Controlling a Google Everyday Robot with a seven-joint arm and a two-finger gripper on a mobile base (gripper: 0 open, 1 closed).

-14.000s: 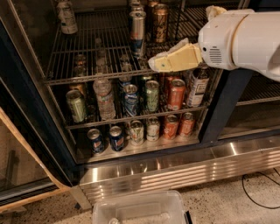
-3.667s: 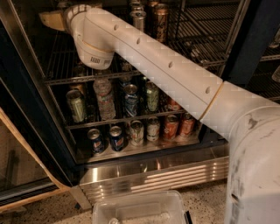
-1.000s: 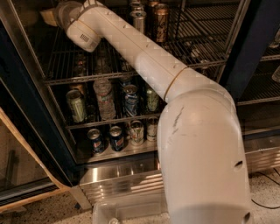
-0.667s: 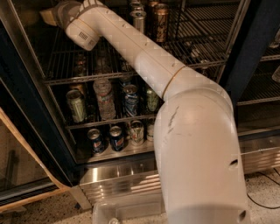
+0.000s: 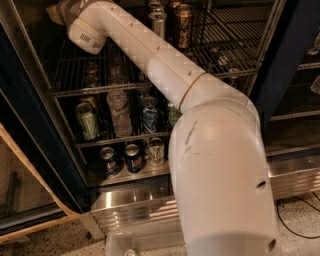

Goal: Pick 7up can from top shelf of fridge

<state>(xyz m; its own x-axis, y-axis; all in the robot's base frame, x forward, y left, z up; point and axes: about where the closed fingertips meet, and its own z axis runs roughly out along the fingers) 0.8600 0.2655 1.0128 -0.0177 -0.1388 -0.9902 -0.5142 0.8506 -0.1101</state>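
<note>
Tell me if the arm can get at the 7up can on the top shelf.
Probably yes: the tool sits at the top shelf's far left with no visible obstacle, though the arm hides the can.

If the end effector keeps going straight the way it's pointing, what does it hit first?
The end effector, top left above the top shelf, points left. First in line looks like the dark left wall of the fridge, though depth is unclear.
</note>
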